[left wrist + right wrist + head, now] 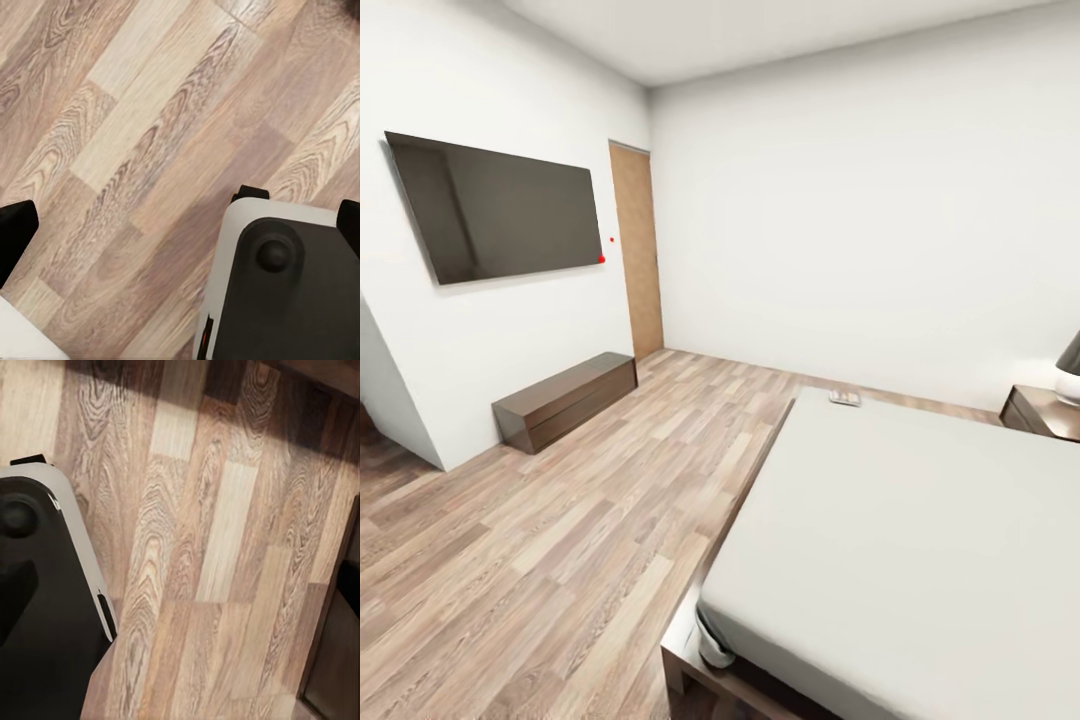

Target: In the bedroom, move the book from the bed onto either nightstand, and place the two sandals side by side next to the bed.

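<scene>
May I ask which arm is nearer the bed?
Right. Its wrist view shows the dark frame edge of the bed close by; the left arm is over floor beside the robot's base.

Over the floor, the robot's base (281, 289) is a rounded white shell with a black top, a round knob and a small orange mark; black parts show at its edges.

No readable text, label, brand or number anywhere; the book (845, 398) at mid-frame is too small to read.
</scene>
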### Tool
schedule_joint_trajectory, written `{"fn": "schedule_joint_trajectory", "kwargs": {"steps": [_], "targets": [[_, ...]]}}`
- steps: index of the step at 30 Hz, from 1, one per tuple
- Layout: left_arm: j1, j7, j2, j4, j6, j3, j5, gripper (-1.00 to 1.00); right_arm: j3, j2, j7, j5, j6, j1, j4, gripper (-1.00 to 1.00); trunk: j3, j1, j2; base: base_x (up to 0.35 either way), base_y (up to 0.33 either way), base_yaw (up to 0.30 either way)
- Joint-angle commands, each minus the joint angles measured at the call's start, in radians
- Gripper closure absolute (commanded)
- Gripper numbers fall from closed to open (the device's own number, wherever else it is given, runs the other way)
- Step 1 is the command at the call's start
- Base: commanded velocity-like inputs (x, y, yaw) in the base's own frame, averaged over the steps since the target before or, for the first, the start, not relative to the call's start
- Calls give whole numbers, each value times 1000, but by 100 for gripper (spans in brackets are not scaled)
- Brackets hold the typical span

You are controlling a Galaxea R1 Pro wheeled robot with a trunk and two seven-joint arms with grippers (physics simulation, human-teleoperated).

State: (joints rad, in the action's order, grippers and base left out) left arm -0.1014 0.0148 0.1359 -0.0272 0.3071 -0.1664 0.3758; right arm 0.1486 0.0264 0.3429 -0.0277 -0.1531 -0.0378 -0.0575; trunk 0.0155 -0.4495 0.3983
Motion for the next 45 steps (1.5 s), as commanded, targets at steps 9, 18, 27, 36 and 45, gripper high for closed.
{"fn": "schedule_joint_trajectory", "kwargs": {"steps": [9, 18, 27, 36, 45], "targets": [[-1, 2, -2, 1, 3, -10, 5, -100, 4, -1, -1, -3, -6, -1, 0, -100, 2, -1, 2, 0, 0, 247], [-1, 0, -7, 1, 3, -8, 6, -100, 2, -3, -1, -3, -6, -1, 1, -100, 2, -1, 2, 0, 0, 247], [-1, 0, -13, 2, 2, -7, 6, -100, 2, -4, -1, -3, -6, -1, 1, -100, 2, -1, 2, 0, 0, 247], [-1, -1, -13, 2, 2, -7, 5, -100, 2, -6, -1, -3, -6, -1, 1, -100, 2, -1, 2, -5, 1, 247], [0, -1, -13, 4, 2, -7, 4, -100, 2, -5, -1, -3, -6, -1, 1, -100, 2, -1, 2, -59, 50, 248]]}}
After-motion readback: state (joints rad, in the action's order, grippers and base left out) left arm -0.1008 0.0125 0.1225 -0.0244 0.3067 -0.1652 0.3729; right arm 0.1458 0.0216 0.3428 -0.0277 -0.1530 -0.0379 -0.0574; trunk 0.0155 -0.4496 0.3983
